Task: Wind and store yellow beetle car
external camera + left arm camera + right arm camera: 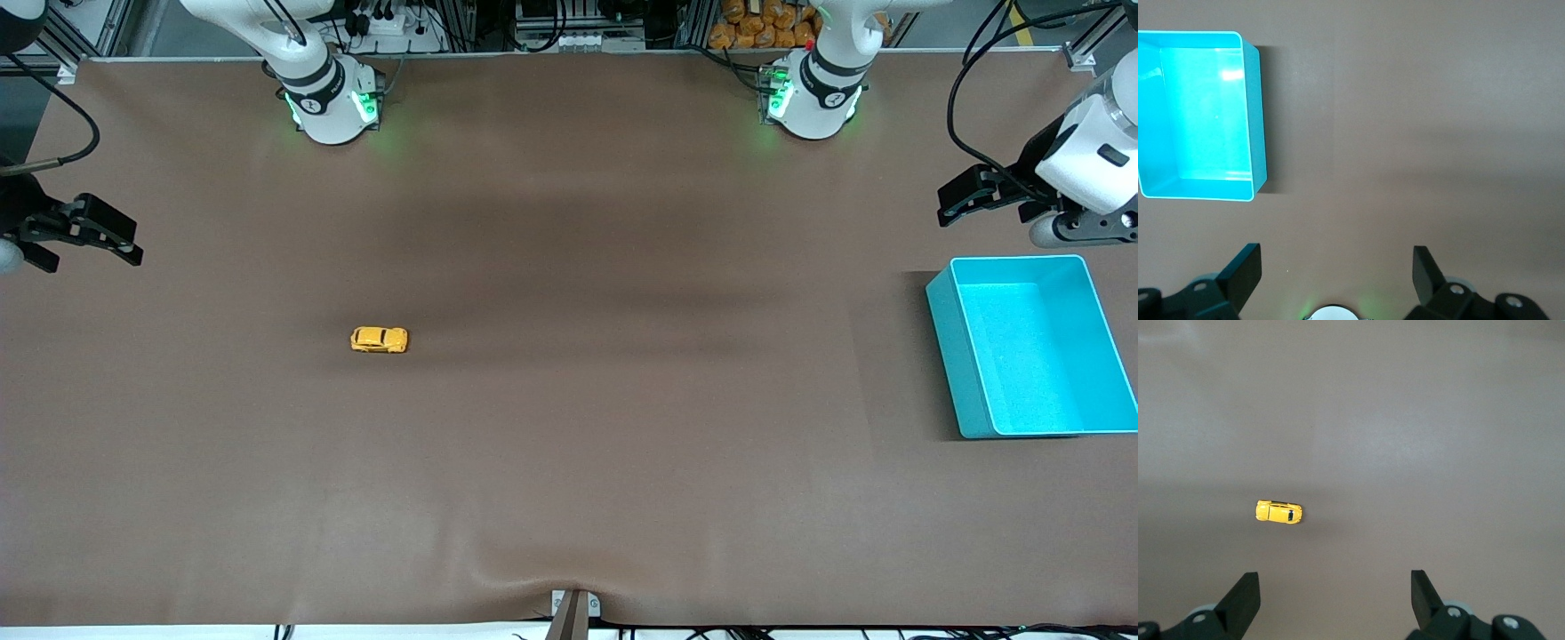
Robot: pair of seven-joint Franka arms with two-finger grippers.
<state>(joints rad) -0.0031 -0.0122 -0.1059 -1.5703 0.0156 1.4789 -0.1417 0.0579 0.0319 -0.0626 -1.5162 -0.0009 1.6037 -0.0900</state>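
The yellow beetle car [380, 340] stands on its wheels on the brown table, toward the right arm's end; the right wrist view shows the car [1279, 512] apart from the fingers. My right gripper [133, 242] hovers open and empty at that end of the table [1335, 583]. A turquoise bin [949, 364] sits empty at the left arm's end. My left gripper [947, 204] hangs open and empty beside the bin, on the side toward the robot bases. The left wrist view has the bin [1253, 113] off to one side of the open left gripper [1337, 257].
The two arm bases [333, 107] [813, 102] stand along the table edge farthest from the front camera. A small metal clamp [573, 609] sits at the edge nearest the camera. Brown table surface [622, 400] lies between car and bin.
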